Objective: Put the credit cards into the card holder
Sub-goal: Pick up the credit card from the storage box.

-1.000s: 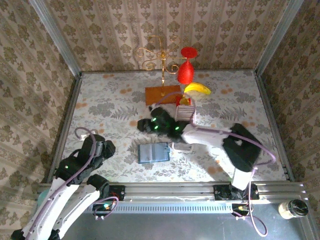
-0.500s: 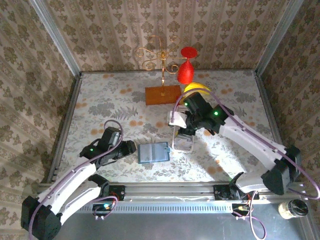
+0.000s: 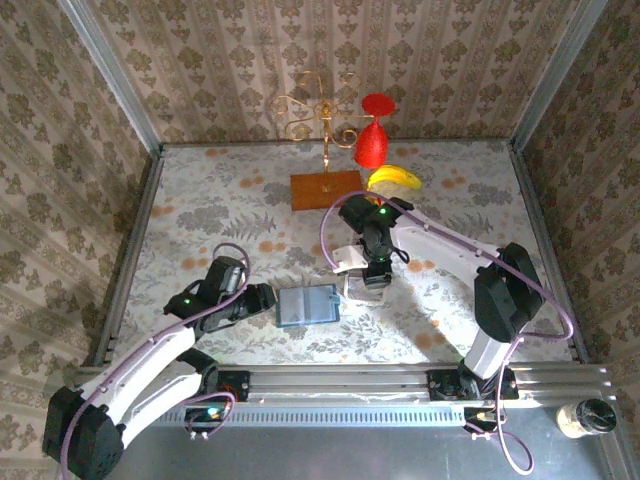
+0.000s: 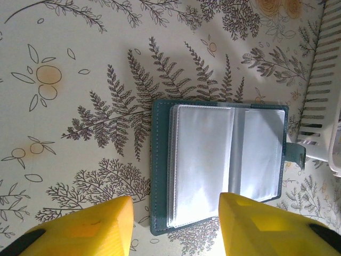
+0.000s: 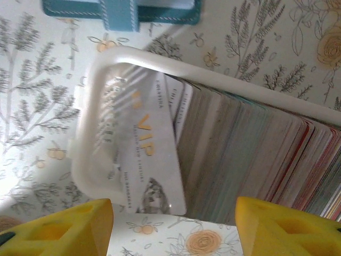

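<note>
I see the holder (image 4: 213, 160) teal with white stitching and a pale grey inside. The counter (image 4: 80, 106) is cream, printed with grey ferns and orange fruit. The cards (image 5: 240, 154) show grey, teal and red edges; the front one is pale with gold lettering. The rack (image 5: 88, 144) is white.

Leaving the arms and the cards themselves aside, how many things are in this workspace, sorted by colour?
Teal folding card holder: 1
White slotted plastic rack: 1
Yellow banana: 1
Red goblet-shaped object: 1
Small red object with a brownish-gold top: 1
Orange-brown wooden block bearing a gold wire stand: 1
Total: 6
</note>
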Tool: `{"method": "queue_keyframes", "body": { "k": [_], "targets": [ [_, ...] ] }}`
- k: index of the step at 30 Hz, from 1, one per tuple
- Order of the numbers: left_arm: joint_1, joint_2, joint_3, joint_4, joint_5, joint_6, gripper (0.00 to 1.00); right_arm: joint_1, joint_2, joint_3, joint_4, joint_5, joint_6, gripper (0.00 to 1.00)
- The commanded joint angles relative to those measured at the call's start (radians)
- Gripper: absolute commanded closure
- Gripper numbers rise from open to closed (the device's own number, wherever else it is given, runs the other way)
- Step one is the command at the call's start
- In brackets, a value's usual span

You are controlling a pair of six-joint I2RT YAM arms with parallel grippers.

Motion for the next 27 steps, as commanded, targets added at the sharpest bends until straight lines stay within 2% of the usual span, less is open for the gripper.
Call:
{"method": "queue_keyframes", "body": {
  "k": [1,10,22,27],
  "targets": [
    [0.006,-0.009,-0.014,0.014,0.016,0.023,0.54,0.009,0.034,0.010,0.014,0.101,-0.024,0.37],
    [0.008,-0.009,-0.023,0.015,0.013,0.021,0.55,0.029,0.080,-0.025,0.069,0.150,-0.016,0.39],
    [0.010,-0.009,-0.032,0.021,0.014,0.017,0.56,0.068,0.084,-0.049,0.023,0.137,-0.010,0.60],
    [0.010,-0.009,-0.040,0.026,0.015,0.011,0.56,0.072,0.070,-0.055,0.005,0.152,-0.010,0.60]
  ]
}}
